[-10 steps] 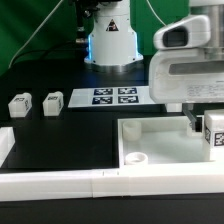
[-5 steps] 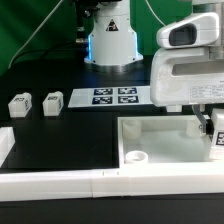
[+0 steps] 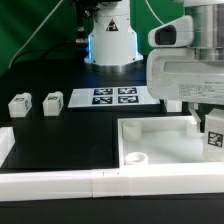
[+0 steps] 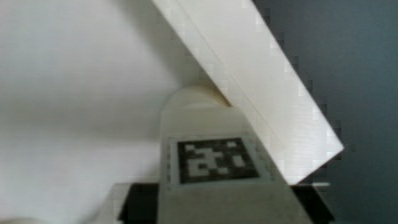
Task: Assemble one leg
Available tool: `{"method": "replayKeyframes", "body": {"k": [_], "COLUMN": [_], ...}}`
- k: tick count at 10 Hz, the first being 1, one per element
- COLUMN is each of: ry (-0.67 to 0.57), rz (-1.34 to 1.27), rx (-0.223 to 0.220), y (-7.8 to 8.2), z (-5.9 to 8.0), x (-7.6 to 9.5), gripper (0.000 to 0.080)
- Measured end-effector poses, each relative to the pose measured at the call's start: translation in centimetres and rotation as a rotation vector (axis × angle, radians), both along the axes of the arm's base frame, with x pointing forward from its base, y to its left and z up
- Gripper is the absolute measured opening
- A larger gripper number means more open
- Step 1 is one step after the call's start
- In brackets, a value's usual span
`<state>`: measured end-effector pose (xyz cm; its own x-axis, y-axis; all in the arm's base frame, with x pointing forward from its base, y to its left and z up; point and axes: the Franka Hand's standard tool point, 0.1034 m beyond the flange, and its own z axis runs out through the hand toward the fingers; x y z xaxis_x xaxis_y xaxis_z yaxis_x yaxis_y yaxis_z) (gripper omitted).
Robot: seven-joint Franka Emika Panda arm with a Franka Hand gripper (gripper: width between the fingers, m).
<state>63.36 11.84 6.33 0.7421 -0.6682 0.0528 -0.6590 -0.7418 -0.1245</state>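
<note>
My gripper (image 3: 211,128) is shut on a white leg (image 3: 214,135) with a black-and-white tag, at the exterior view's right. It holds the leg over the near right corner of the large white tray-like panel (image 3: 165,150). In the wrist view the leg (image 4: 214,140) fills the middle, its tip close to the panel's raised rim (image 4: 249,70); the black fingers (image 4: 143,203) clamp its sides. Two more legs (image 3: 19,103) (image 3: 53,102) stand on the black table at the exterior view's left.
The marker board (image 3: 112,96) lies at the back centre, in front of the arm's base (image 3: 111,40). A white wall (image 3: 60,182) runs along the front edge, with a white corner piece (image 3: 4,140) at the exterior view's left.
The gripper with the leg has shifted slightly over the panel's near right corner: right half a second ago, now back a little to the left. The other legs have not moved.
</note>
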Motion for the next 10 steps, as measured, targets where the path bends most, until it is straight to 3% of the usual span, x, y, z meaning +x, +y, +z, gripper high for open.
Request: {"method": "replayKeyframes", "body": {"k": [5,7,10], "ry": [0.065,0.084,0.076], "rz": [-0.73,-0.846,-0.767], "rx": [0.189,0.224,0.213], "y": [0.13,0.39,0.45], "z": [-0.17,-0.22,-0.3], "x": [-0.28,-0.38,-0.44], "gripper": [0.0295,0.0295,0.0611]}}
